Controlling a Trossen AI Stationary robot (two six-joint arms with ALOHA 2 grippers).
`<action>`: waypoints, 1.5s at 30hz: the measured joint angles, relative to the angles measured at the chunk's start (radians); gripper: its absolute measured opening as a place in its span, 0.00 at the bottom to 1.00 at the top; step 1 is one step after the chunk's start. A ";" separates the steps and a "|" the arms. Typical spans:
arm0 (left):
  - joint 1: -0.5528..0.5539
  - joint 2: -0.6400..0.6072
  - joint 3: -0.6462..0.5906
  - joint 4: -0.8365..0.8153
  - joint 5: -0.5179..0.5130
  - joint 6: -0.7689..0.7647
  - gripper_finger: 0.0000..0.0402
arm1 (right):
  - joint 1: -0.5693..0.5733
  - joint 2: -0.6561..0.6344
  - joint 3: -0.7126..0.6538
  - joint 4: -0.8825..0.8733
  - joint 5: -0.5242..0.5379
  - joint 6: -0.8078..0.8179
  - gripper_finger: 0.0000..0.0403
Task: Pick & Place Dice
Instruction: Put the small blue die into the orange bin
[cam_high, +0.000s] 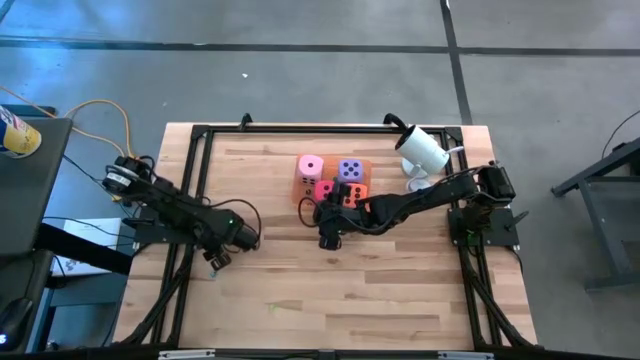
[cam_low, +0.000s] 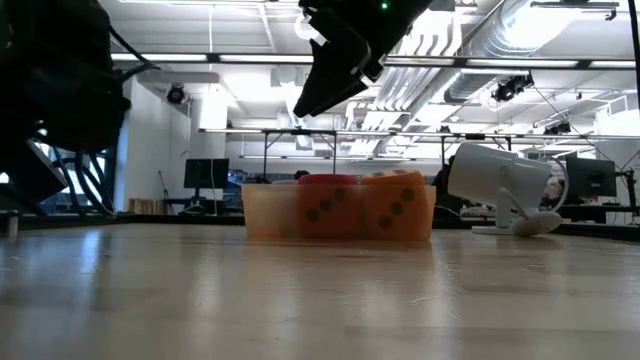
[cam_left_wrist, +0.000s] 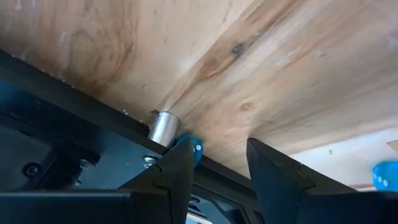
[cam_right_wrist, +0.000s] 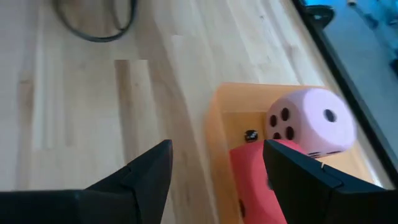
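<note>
A: Which step was in hand?

B: All four dice sat in the orange tray (cam_high: 366, 163): pink die (cam_high: 310, 166) and purple die (cam_high: 350, 170) at the back, red die (cam_high: 324, 191) and orange die (cam_high: 357, 196) in front. The right gripper (cam_high: 329, 237) hung just off the tray's front edge, its jaws apart and empty. I judged it between picks.

A: And the next move?

B: Lining up over one die, probably the red one, and descending without snagging the tray wall.

A: Room?

B: Plenty of bare surface (cam_high: 340, 300) in front. The white camera (cam_high: 422, 150) stood near the tray. The left gripper (cam_high: 218, 259) waited by the surface's left edge, jaws partly apart, holding nothing.
</note>
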 joint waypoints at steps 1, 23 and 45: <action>0.011 0.000 0.000 -0.001 0.000 0.008 0.36 | 0.000 0.000 0.000 -0.001 -0.014 0.000 0.59; -0.087 -0.001 0.003 0.011 0.111 -0.083 0.36 | -0.002 0.000 0.000 -0.001 -0.064 -0.007 0.59; -0.088 -0.001 0.067 -0.062 0.043 -0.020 0.36 | 0.000 0.000 -0.012 0.015 -0.085 -0.004 0.59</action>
